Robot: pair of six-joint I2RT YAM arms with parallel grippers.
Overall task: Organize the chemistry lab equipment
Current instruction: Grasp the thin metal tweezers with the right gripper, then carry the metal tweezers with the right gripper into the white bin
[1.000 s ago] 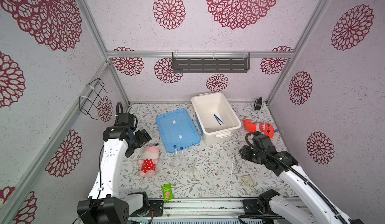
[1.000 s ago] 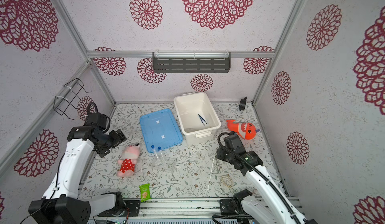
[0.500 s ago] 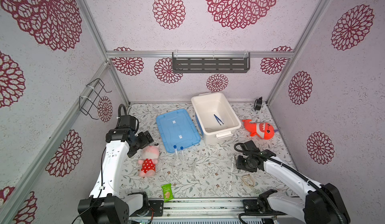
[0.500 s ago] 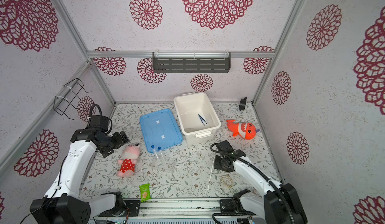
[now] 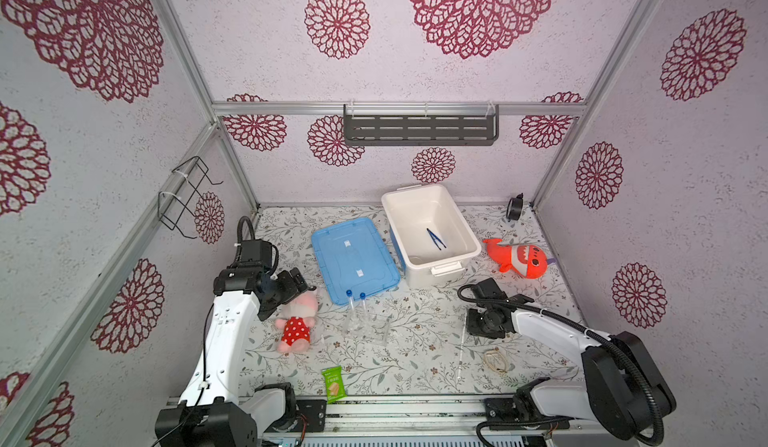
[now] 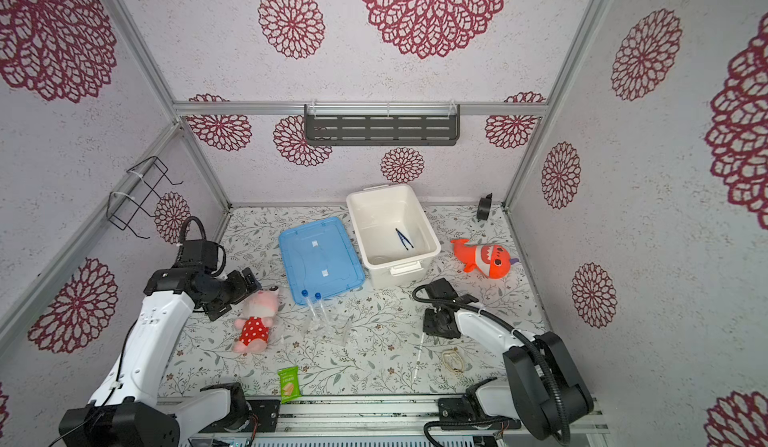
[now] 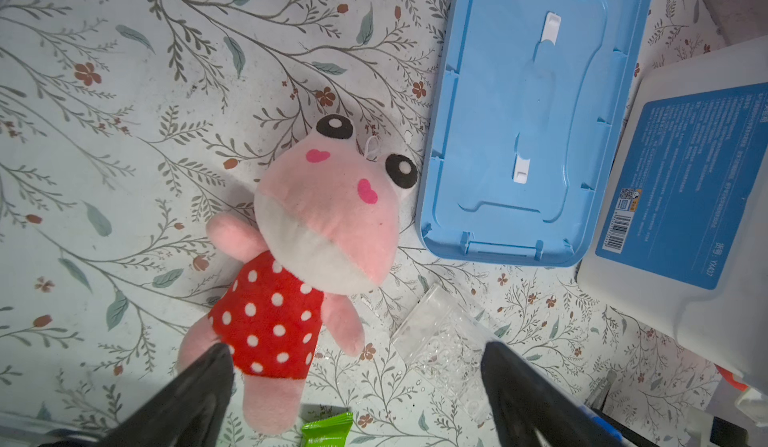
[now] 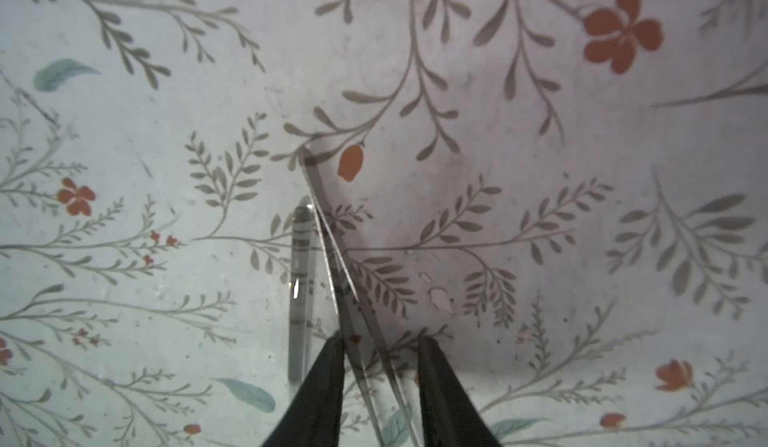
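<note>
white bin (image 5: 446, 267) holds the dark blue tweezers (image 5: 435, 239); blue lid (image 5: 353, 258) beside it, two blue-capped tubes (image 5: 357, 307) at its near edge. left gripper (image 7: 355, 349) wide open, empty, above the pink plush (image 7: 320, 216). right gripper (image 8: 380, 341) jaws narrow but unclamped astride the metal tweezers (image 8: 332, 249), clear rod (image 8: 301, 278) just beside.

Bright, even light, soft shadows. Walls (image 5: 415, 70) bow at the edges in both top views. Near the right hand (image 8: 380, 343) the tabletop (image 8: 166, 91) lies shaded, slightly blurred.
</note>
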